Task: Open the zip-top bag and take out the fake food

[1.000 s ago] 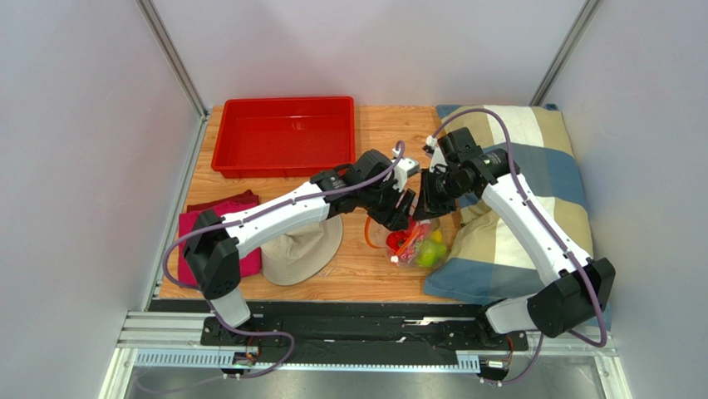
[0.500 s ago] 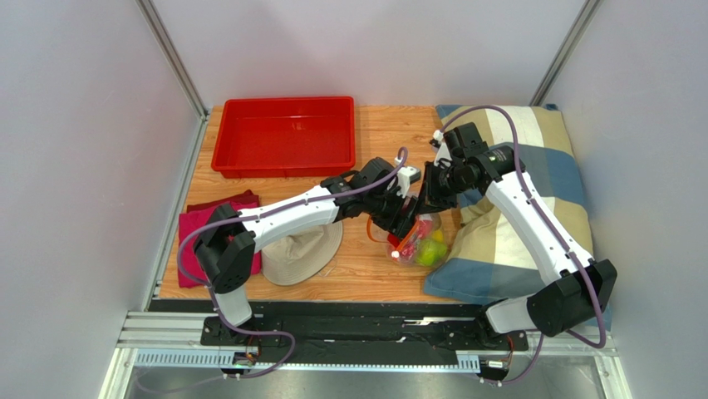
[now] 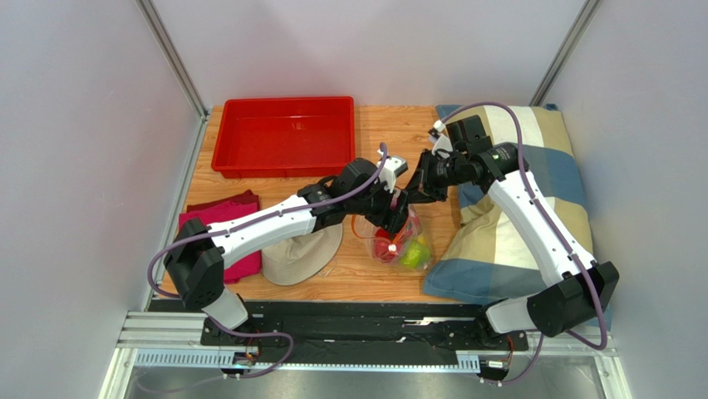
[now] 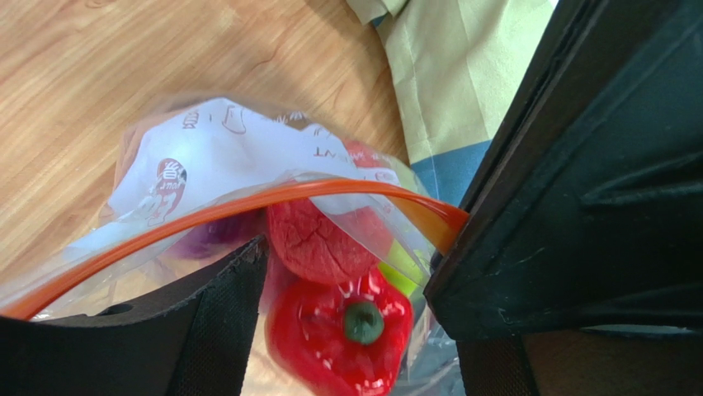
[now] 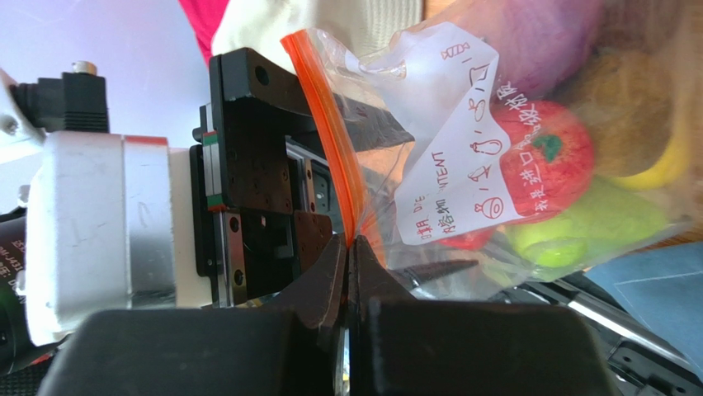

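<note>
Right wrist: my right hand [image 5: 353,247] pinches the zip-top bag [image 5: 462,124] by its orange lip, steadying it for my spread left hand [image 4: 346,252].

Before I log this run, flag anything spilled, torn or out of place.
Nothing stands out. The clear zip-top bag with the orange zipper strip shows no tear, with the right gripper pinched on its strip, and the toy fruits and vegetables in view are all inside; none lie on the wooden table.

The clear zip-top bag [image 3: 401,241], orange strip uppermost, is upright over the table [image 3: 390,125], holding red, green and purple fake food [image 4: 340,322].
</note>
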Tool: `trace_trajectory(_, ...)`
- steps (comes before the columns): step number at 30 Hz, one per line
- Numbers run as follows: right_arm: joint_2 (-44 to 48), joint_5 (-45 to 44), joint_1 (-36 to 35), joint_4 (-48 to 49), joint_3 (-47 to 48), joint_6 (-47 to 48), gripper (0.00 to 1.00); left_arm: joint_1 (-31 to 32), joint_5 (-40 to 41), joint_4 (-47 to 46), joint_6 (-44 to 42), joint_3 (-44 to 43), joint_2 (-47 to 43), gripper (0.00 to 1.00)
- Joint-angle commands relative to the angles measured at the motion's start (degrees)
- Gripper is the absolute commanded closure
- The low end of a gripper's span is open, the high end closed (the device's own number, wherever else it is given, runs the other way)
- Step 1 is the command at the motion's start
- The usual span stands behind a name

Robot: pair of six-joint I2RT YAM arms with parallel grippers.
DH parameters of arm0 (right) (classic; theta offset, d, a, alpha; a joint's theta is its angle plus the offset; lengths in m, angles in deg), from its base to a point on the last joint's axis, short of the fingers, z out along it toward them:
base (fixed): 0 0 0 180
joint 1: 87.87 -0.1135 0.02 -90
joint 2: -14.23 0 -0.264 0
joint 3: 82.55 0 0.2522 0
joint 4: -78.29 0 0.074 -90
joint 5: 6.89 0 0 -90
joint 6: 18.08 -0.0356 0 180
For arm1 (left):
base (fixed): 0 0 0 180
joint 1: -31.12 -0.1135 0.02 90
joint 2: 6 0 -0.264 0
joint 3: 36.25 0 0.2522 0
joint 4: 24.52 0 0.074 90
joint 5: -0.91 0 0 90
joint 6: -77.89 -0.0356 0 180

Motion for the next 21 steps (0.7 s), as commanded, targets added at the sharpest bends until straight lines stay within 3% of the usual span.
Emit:
trace_trajectory(1,2.6,8.4,-1.2,5.4,-0.4,-4.3,1.0,0.5,3.3,-3.8,0.7,-0.8,-0.4,0.15)
trace_trajectory(11,5.8,9.3,3.8,4.8,-8.9,-0.8,1.0,0.9,6.7,-0.2,-1.2,-7.8,7.6,0.15)
trace_trajectory(15,5.9,9.5,4.4,3.2,-8.3,0.5,1.0,0.9,6.2,-0.6,-1.2,-10.1,10.0,0.22)
trace_trajectory(21,5.2,7.0,4.5,-1.3,-6.1,4.4,1.0,0.9,6.7,-0.1,-0.7,-12.5,13.7,0.24)
